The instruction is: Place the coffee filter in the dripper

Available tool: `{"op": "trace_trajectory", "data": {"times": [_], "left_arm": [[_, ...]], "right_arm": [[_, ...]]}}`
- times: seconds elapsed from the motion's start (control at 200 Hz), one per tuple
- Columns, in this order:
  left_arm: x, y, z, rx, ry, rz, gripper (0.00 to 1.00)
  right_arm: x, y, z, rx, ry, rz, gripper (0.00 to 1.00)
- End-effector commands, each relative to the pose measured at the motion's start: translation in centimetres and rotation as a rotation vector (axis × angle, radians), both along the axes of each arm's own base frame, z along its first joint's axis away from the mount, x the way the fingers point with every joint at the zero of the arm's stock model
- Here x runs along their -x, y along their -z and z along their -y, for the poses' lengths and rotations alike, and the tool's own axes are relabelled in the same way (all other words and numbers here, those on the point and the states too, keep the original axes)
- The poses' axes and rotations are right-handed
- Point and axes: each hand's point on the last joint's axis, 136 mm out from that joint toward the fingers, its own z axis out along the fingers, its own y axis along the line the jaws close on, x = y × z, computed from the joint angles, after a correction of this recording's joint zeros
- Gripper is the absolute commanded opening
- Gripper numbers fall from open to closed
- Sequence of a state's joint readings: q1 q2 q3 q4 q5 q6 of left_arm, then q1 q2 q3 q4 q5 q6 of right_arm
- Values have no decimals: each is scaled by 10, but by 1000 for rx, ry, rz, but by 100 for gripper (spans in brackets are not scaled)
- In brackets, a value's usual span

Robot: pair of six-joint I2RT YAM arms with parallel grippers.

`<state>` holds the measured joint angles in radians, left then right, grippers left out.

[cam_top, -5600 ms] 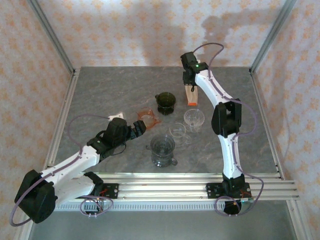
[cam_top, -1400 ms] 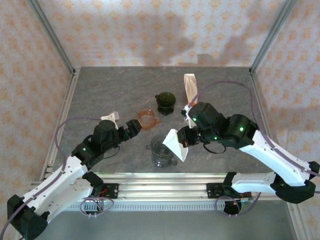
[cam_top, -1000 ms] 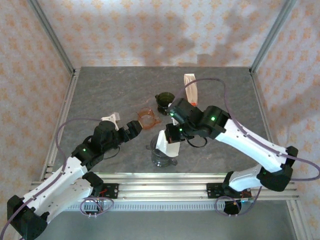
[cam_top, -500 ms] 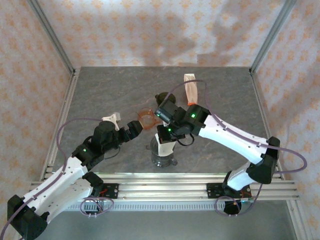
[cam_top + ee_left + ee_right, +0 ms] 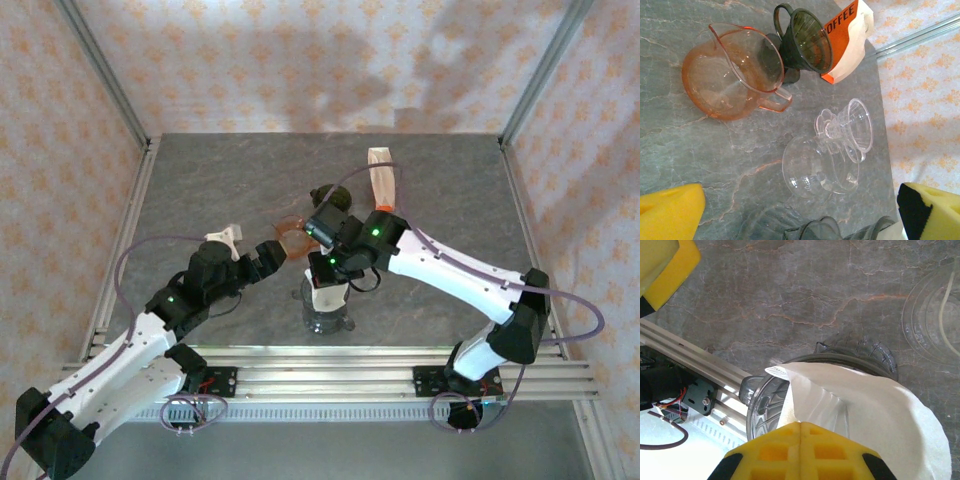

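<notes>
Right pincer (image 5: 800, 430): pads pressed together, pinching one edge of the white coffee filter (image 5: 867, 407). The filter hangs directly beneath the pads and fans out beyond them and to one side. The paper is partly opened, with a crease running away from the pads. Its broad spread lies across the mouth of the clear dripper (image 5: 762, 400) rather than down into it, and one corner pokes past the rim.

Key relation: the dripper sits straight below the fingertips, with the filter between the two. Judged: what is left is a short descent, then a release. The paper looks skewed to the cone and may ride up on the rim.

Left pincer (image 5: 268, 254): jaws wide apart, holding nothing, near the dripper's side but apart from it. The right arm is the nearer one.

Beyond the left fingertips on the table (image 5: 670, 30): orange jug (image 5: 730, 75), dark green dripper (image 5: 807, 40), filter packet (image 5: 847, 40), two clear glass pieces (image 5: 832, 155).

Hard to make out:
- Whether the filter's tip touches the dripper's inner wall. The glass is clear and the paper covers it.
- The dripper's mouth from overhead, because the right wrist covers most of it.
</notes>
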<state>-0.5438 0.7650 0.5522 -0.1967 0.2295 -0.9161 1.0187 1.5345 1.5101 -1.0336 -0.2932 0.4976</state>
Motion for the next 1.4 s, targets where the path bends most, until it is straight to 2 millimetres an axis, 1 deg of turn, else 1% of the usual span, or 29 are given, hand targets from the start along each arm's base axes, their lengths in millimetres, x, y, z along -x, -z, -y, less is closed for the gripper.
{"op": "trace_trajectory", "data": {"times": [0.0,0.11,0.255,0.425,0.5,0.611,0.736,0.836,0.936,1.076,1.121,1.141,1.251,1.396], "left_arm": [[0,-1,7,17,25,14,99],[0,-2,8,19,29,13,99],[1,-5,10,20,40,20,99],[3,-10,15,1,74,21,91],[4,-14,17,-2,88,25,89],[6,-23,21,6,109,38,88],[9,-31,26,-6,134,48,86],[15,-41,31,-35,169,64,84],[23,-50,38,-100,209,84,81],[38,-46,51,-272,290,83,76],[42,-44,56,-332,318,84,75],[42,-44,58,-356,326,86,74],[49,-38,69,-457,372,84,68],[51,-31,72,-521,381,69,56]], "right_arm": [[2,9,-2,18,-8,-8,1],[1,10,-2,17,-7,-4,3],[0,4,0,-1,1,13,14],[0,-8,4,-38,22,46,27],[-1,-16,7,-56,33,67,33],[-2,-25,12,-77,47,96,39],[0,-31,19,-93,59,113,44],[0,-37,30,-101,77,150,48],[-1,-38,47,-87,109,196,50],[0,-34,69,-69,152,239,51],[-1,-27,73,-46,161,239,51],[1,-32,77,-61,167,252,52],[2,-28,85,-57,180,259,53],[3,-22,90,-36,184,265,54]]}}
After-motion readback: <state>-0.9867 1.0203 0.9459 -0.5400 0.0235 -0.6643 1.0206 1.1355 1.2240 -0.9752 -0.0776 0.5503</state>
